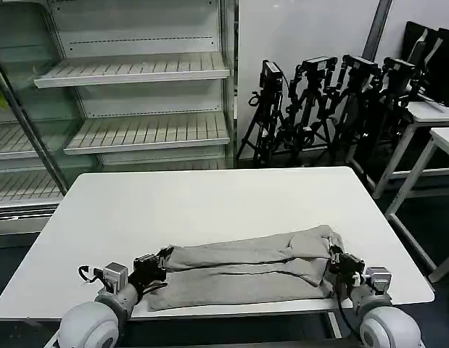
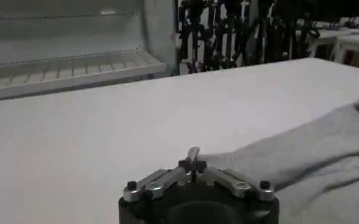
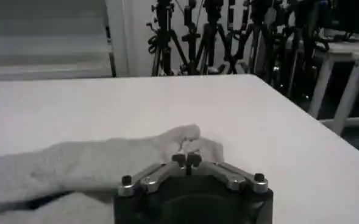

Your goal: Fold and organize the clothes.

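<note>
Grey folded clothes [image 1: 246, 268] on white table [image 1: 209, 203] (tripods [image 1: 333, 101] behind), hands [image 1: 155, 264] [image 1: 339, 267] pinching ends.

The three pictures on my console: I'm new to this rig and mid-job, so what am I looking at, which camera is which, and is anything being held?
The wide picture comes from the robot's head, looking down at a white table. The other two come from cameras on each wrist, looking out over that arm's own gripper.

On the table's near edge lies a light grey garment, folded into a long band. The left gripper sits at one end of it and the right gripper at the other. In the wrist views the left gripper and right gripper have their fingers pressed together at the cloth's edge, so each seems to pinch it.

Behind the table are shelves and camera tripods.
</note>
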You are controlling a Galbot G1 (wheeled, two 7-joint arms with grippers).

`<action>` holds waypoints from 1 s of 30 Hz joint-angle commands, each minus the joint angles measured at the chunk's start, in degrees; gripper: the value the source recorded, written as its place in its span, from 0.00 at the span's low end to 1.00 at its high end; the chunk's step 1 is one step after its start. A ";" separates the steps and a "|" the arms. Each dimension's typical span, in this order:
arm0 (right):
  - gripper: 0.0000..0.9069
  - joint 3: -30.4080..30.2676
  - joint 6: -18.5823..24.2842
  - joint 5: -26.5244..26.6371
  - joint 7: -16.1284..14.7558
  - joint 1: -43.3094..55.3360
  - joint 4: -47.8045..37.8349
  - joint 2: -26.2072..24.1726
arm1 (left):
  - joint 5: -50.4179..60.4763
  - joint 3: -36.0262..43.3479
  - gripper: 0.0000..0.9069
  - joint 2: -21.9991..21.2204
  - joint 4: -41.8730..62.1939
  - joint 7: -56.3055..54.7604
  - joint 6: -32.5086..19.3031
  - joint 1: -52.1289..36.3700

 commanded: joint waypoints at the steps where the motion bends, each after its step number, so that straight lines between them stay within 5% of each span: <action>1: 1.00 2.44 2.10 -1.89 -0.07 -6.03 5.63 0.84 | 2.92 -2.05 1.00 -3.74 -2.64 -2.24 -0.08 4.11; 10: 1.00 4.97 4.18 -3.14 -0.24 -12.85 9.99 2.40 | 3.87 -4.76 1.00 -13.75 -4.99 -7.02 -2.62 14.15; 22: 1.00 4.29 4.30 -3.45 0.12 -12.72 9.28 3.17 | 3.54 -2.49 1.00 -19.86 -0.39 -8.13 -2.26 11.77; 23: 1.00 4.31 4.30 -3.46 0.13 -12.74 9.30 3.20 | 2.71 -2.44 0.94 -20.00 -0.51 -8.26 -2.08 11.42; 24: 1.00 4.34 4.31 -3.44 0.17 -12.85 9.42 3.26 | 1.91 -2.36 0.63 -20.08 -0.71 -8.28 -2.04 11.24; 25: 1.00 4.35 4.32 -3.44 0.18 -12.88 9.44 3.30 | 1.47 -2.32 0.21 -20.11 -0.79 -8.27 -2.13 11.20; 28: 1.00 4.34 4.33 -3.43 0.26 -12.94 9.58 3.52 | -0.21 -2.11 0.03 -20.26 -1.24 -8.23 -2.60 11.25; 30: 1.00 4.32 4.31 -3.45 0.36 -12.98 9.74 3.75 | -1.08 -2.05 0.02 -20.32 -1.46 -8.19 -3.05 11.39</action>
